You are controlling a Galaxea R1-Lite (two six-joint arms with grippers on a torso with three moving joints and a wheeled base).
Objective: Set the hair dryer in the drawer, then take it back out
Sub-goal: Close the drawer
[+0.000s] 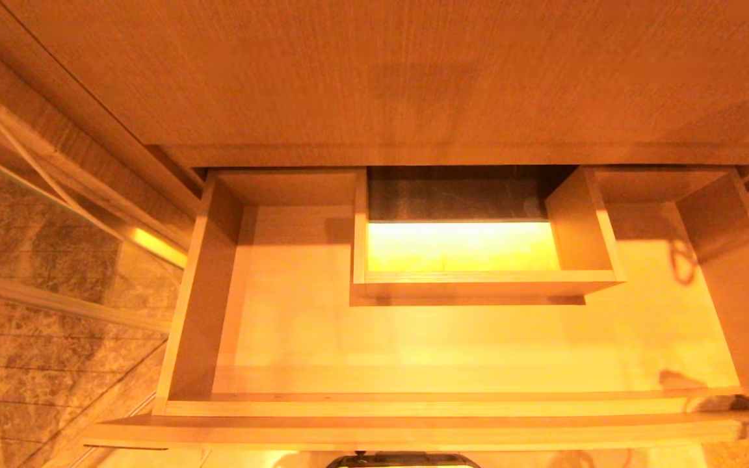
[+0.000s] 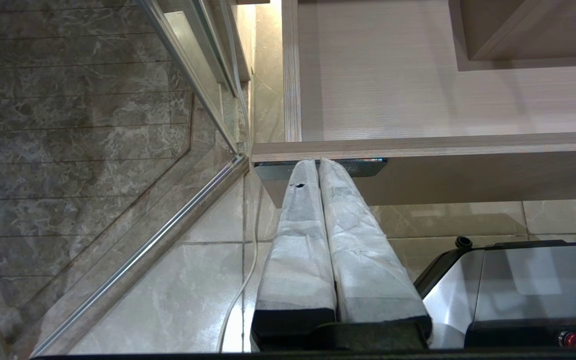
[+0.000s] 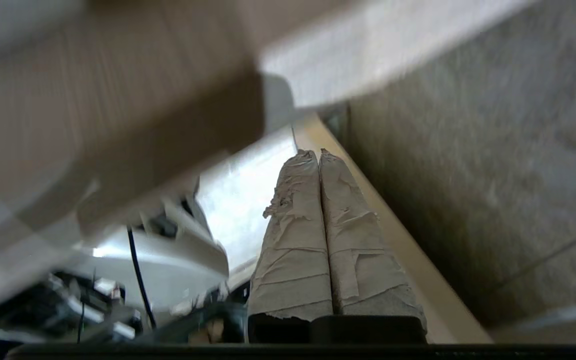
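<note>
Starting at the left of the head view, a dark marble wall and a slanted glass panel with a metal frame are seen beside the cabinet. The drawer is pulled fully out under the wooden countertop, and its pale floor is seen bare around a boxed rectangular cut-out set against the back wall, near the middle. No hair dryer can be made out in any view. Neither arm is seen from the head camera.

In the left wrist view, the left gripper is held just below the drawer's front edge, near its left corner, with its two wrapped fingers pressed together and nothing between them. A short grey strip is seen under the edge of the drawer front behind the fingertips. Part of the robot's base sits over the tiled floor.

In the blurred right wrist view, the right gripper is seen with fingers pressed together and nothing pinched, next to a wooden edge and a grey wall.
</note>
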